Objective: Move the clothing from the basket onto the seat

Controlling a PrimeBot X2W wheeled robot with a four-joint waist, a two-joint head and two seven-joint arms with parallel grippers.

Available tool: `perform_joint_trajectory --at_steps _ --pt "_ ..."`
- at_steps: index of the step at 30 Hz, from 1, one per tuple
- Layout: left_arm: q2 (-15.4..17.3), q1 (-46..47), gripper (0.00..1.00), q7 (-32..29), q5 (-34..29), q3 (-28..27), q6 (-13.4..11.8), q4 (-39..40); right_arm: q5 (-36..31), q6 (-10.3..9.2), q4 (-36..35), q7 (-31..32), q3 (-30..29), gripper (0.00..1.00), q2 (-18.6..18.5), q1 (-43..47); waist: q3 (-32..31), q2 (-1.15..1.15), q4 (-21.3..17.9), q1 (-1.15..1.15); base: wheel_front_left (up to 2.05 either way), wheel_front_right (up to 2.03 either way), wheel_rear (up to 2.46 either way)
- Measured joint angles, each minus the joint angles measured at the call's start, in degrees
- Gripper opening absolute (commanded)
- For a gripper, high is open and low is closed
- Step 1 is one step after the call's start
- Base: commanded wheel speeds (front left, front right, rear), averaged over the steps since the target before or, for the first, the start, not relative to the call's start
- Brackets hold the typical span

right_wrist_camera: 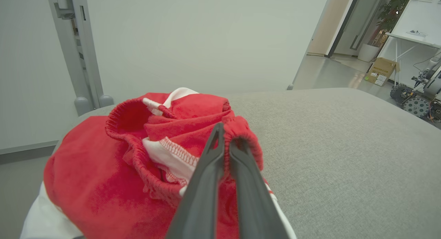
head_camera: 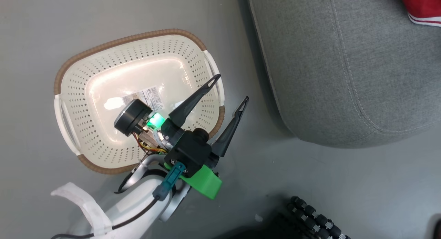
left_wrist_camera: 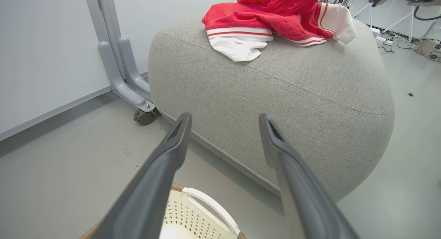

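Since the basket lies bare down to its label, my left gripper spread wide above its rim, I judge the job nearly done: the clothing is heaped on the seat, my right gripper pinching its red hem, only release left.

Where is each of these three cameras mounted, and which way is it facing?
Head view: on the head, facing down at basket and seat; open left claw and forearm show.
Left wrist view: on the left wrist, facing the seat's side, clothing on top; the same claw shows.
Right wrist view: on the right wrist, facing across the seat top; right claw shut on clothing.
Shared: both wrist views show the clothing.
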State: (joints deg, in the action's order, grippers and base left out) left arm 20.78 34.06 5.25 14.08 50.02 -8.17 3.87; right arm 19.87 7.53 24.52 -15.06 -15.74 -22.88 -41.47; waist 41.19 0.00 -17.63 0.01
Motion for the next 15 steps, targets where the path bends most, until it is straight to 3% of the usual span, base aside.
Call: perform_joint_trajectory --at_steps 1,2,3,8,15 --pt "-0.1 -0.3 1.00 0.3 0.1 0.0 -0.1 -0.5 0.0 0.00 -0.3 0.0 0.0 0.45 0.7 1.5 -0.4 0.00 -0.1 0.00 0.00 0.00 0.00" --pt "-0.5 -0.7 1.00 0.7 0.5 0.1 -0.4 -0.9 0.1 0.00 -0.7 0.0 -0.1 0.55 1.2 3.2 -0.9 0.00 -0.1 0.00 0.00 0.00 0.00" --pt "-1.0 -0.8 1.00 1.2 0.7 0.1 -0.5 -1.5 0.1 0.00 -1.5 0.0 -0.7 1.00 1.9 4.9 -1.4 0.00 -0.1 0.00 0.00 0.00 0.00" --pt "-4.2 -2.1 1.00 4.6 3.3 -1.3 -2.2 -4.4 -2.0 0.00 -6.4 0.0 -4.5 1.00 5.8 13.4 -4.4 0.00 0.3 -0.01 0.00 0.00 0.00" --pt "-7.4 -4.6 1.00 8.1 6.3 -3.3 -3.8 -11.3 -5.9 -0.01 -6.4 0.0 -0.1 1.00 9.1 22.2 -10.0 0.00 1.7 -0.01 0.00 0.00 0.00"
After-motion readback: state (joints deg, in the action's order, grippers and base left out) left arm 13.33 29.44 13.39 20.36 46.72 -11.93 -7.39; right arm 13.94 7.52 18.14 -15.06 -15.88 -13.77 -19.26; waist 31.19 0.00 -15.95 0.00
